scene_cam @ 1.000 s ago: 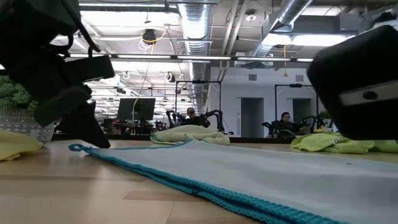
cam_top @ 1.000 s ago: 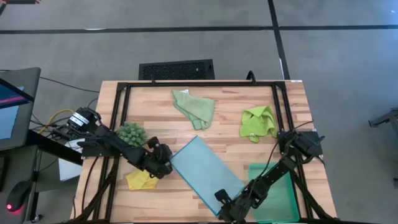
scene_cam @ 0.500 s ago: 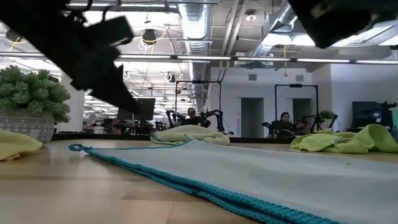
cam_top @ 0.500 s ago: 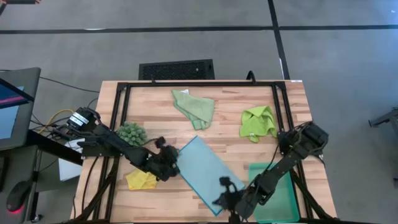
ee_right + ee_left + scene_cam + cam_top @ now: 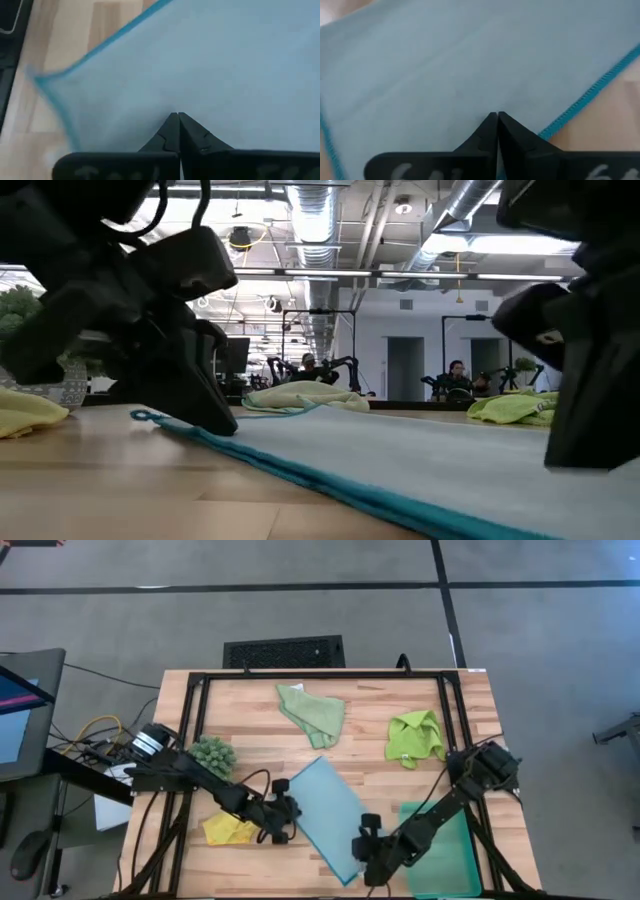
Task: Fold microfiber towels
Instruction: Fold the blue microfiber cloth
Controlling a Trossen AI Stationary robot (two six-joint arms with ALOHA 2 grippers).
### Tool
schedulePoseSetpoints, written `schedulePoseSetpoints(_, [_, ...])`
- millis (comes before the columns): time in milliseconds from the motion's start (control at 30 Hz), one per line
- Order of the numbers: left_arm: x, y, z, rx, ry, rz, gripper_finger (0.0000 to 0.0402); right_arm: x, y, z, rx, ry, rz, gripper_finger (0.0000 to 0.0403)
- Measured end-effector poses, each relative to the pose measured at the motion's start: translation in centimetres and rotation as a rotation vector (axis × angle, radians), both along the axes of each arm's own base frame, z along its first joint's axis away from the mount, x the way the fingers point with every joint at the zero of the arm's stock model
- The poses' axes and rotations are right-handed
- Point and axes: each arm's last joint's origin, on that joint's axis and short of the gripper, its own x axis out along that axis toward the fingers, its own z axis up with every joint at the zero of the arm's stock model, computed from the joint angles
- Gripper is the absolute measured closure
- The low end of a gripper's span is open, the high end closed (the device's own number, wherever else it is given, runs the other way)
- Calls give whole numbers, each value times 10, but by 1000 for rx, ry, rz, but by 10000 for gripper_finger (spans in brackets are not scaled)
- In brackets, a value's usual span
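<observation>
The light blue towel [image 5: 322, 808] lies spread flat at the middle of the table, teal hem around it. My left gripper [image 5: 287, 817] is shut with its tips down on the towel's left side, just inside the hem [image 5: 580, 102]. My right gripper [image 5: 366, 837] is shut on the towel's near right part, a corner [image 5: 40, 80] beside it. The pale sage green towel [image 5: 314, 712] and the lime green towel [image 5: 415, 736] lie crumpled at the far side. The yellow towel [image 5: 227, 830] lies crumpled at the near left. My left gripper sets its shut fingertips [image 5: 490, 125] on the towel's top face, close inside the left hem, slanting down from the table's left. The cloth lies flat on the table; whether any is caught between the fingers, I cannot tell. My right gripper rests its shut fingertips [image 5: 186, 125] on the towel's top face near the near right corner, slanting down from the right. The cloth there lies flat.
A dark-green spiky clump [image 5: 212, 753] stands left of the towel. A teal plastic tray [image 5: 446, 825] sits at the near right under the right arm. Black rails [image 5: 320, 674] frame the tabletop. Bare wood shows between the towels.
My left gripper has gone toward the table's right edge and down onto the blue towel, rolling and shutting; the towel's left corner has slid slightly right. My right gripper has lifted off the towel's near corner, rolled, and come down farther in on the cloth.
</observation>
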Motion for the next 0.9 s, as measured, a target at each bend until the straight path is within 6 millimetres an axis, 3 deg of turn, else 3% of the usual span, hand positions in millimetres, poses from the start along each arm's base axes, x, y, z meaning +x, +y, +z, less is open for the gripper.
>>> schedulePoseSetpoints(233, [-18,8,20,115,58,39,397,12,20,16,125,-191,214,387])
schedulePoseSetpoints(367, [-22,7,42,124,-40,94,401,11,26,19,114,-241,270,388])
schedulePoseSetpoints(533, [-12,-1,50,40,-160,50,401,10,16,19,0,-247,136,393])
schedulePoseSetpoints(733, [10,-15,38,-97,-249,-155,401,-17,-1,29,-101,-71,-49,391])
schedulePoseSetpoints(900, [16,-18,32,14,-137,-214,401,-28,-1,21,-118,5,-65,390])
